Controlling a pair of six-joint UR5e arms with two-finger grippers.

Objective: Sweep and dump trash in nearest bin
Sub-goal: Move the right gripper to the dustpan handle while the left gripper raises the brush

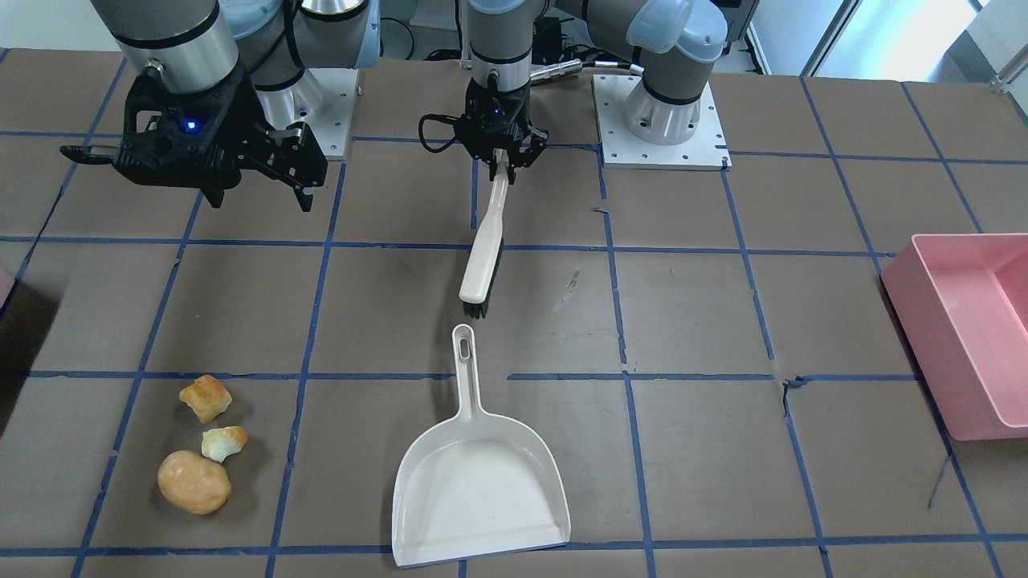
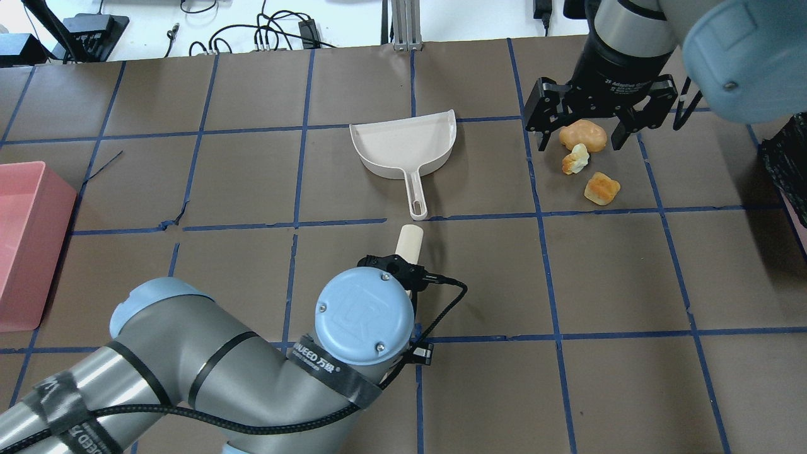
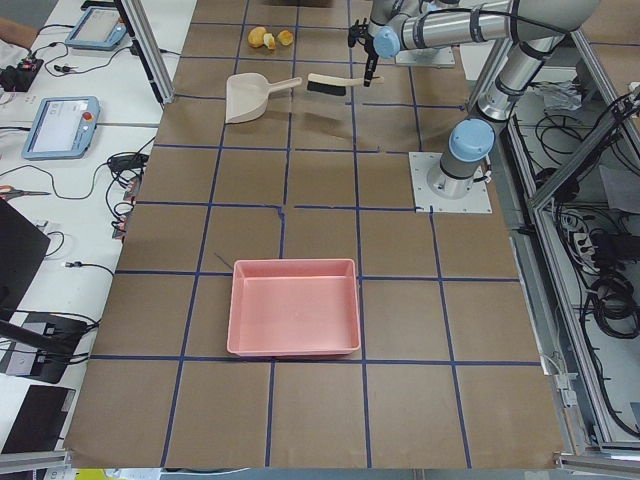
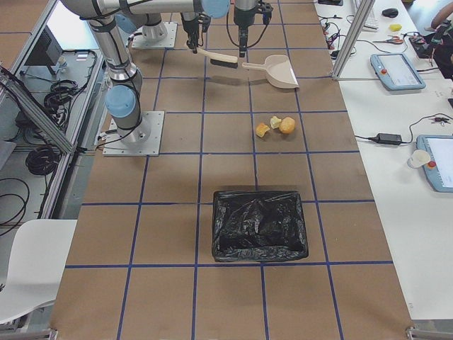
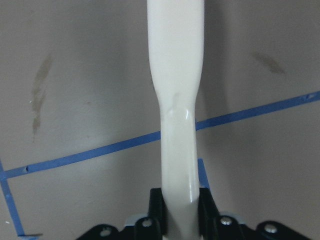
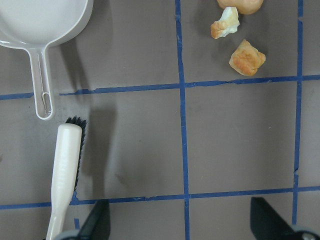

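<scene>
Cream brush [image 1: 482, 265] clamped in L gripper [image 1: 499, 164], top ctr of front view | R gripper [image 1: 261, 193] spread wide, holding nothing, upper left | trash [image 1: 193, 482] lower left | dustpan [image 1: 480, 490] bottom ctr

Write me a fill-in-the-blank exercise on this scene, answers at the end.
The left gripper is shut on the handle of the ____.
The right gripper is ____ and holds nothing.
____ food bits lie on the table.
The dustpan holds ____ of them.
Missing words: brush; open; three; none.
</scene>
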